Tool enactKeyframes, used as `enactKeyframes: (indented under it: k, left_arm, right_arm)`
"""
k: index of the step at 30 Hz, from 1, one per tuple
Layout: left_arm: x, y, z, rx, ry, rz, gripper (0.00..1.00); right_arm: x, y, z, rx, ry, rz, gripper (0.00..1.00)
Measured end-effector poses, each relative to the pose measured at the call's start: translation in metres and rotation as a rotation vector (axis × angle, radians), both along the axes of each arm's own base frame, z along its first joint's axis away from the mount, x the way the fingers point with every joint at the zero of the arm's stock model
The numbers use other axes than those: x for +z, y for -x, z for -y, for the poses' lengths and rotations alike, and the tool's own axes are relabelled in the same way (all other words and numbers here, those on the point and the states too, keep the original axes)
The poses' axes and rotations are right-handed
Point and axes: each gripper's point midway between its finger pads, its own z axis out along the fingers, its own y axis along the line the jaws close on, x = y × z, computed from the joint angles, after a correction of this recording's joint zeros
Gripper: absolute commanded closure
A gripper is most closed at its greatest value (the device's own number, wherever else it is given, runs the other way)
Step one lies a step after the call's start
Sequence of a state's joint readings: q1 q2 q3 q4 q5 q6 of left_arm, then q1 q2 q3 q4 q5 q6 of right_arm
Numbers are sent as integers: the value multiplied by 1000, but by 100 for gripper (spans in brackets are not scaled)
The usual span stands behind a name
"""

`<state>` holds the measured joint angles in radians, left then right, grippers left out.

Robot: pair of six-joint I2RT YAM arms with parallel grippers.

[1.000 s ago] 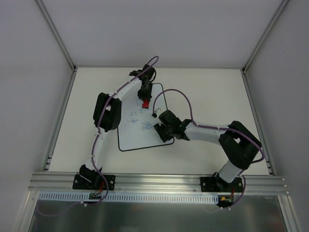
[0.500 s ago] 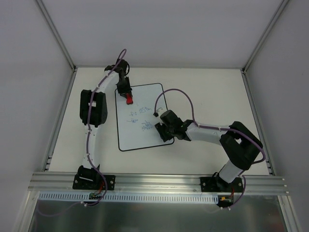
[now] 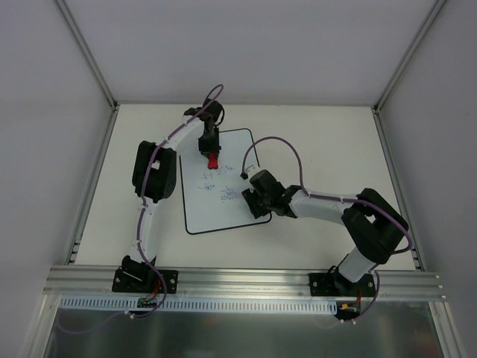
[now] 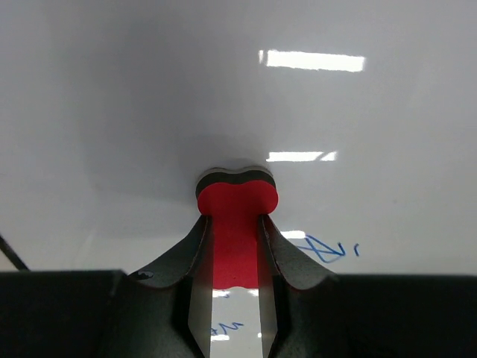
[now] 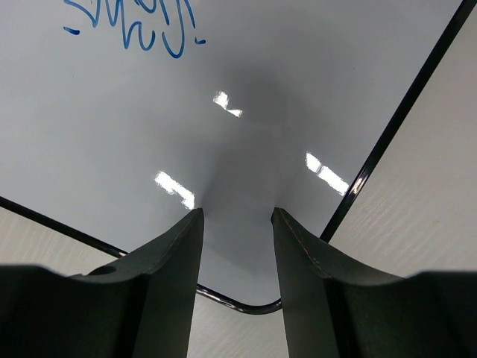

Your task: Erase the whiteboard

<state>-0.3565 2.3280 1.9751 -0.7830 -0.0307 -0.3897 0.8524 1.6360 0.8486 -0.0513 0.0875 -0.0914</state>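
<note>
The whiteboard (image 3: pixel 216 212) lies flat on the table, with blue handwriting (image 3: pixel 223 192) in its middle. My left gripper (image 3: pixel 211 155) is shut on the red eraser (image 3: pixel 212 160), which rests on the board's upper part. In the left wrist view the eraser (image 4: pixel 237 201) sits between my fingers, pressed on the white surface (image 4: pixel 149 97), with blue marks (image 4: pixel 324 248) beside it. My right gripper (image 3: pixel 253 201) is open and empty, its tips down on the board near its front right corner. The right wrist view shows that gripper (image 5: pixel 237 212), the black rim (image 5: pixel 402 119) and some writing (image 5: pixel 134 22).
The board sits on a pale table (image 3: pixel 320 142) enclosed by white walls with metal frame posts (image 3: pixel 89 52). An aluminium rail (image 3: pixel 246 280) runs along the near edge by the arm bases. Purple cables (image 3: pixel 276 145) loop above both arms.
My left gripper swept the eraser left to the board's top left corner, then back right to the upper middle. The right gripper has stayed put on the board.
</note>
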Motion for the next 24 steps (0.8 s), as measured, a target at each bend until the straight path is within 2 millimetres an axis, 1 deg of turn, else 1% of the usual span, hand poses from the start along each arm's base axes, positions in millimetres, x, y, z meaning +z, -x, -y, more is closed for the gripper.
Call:
enactKeyframes:
  k: [3, 6, 7, 10, 12, 16, 18, 21, 24]
  left_arm:
    - [0, 15, 26, -46, 1, -10, 100]
    - [0, 27, 46, -77, 1, -16, 100]
    - [0, 30, 51, -81, 3, -17, 100]
    - [1, 35, 59, -79, 8, -20, 100]
    - [1, 35, 57, -60, 9, -20, 100]
    - [0, 35, 46, -5, 29, -25, 100]
    - [1, 37, 33, 34, 29, -37, 100]
    - [1, 39, 3, 104, 15, -65, 100]
    - [1, 38, -16, 154, 6, -82, 100]
  right_arm:
    - [0, 0, 2, -2, 4, 3, 54]
    - [0, 0, 4, -4, -4, 6, 54]
    - [0, 1, 5, -4, -12, 5, 54]
    - [0, 1, 6, -3, -33, -4, 54]
    - [1, 2, 6, 2, -47, -9, 53]
    - [1, 3, 5, 11, -66, -13, 54]
    - [1, 4, 5, 15, -74, -11, 54]
    - [1, 5, 5, 17, -81, -5, 54]
    - [1, 5, 5, 17, -88, -1, 54]
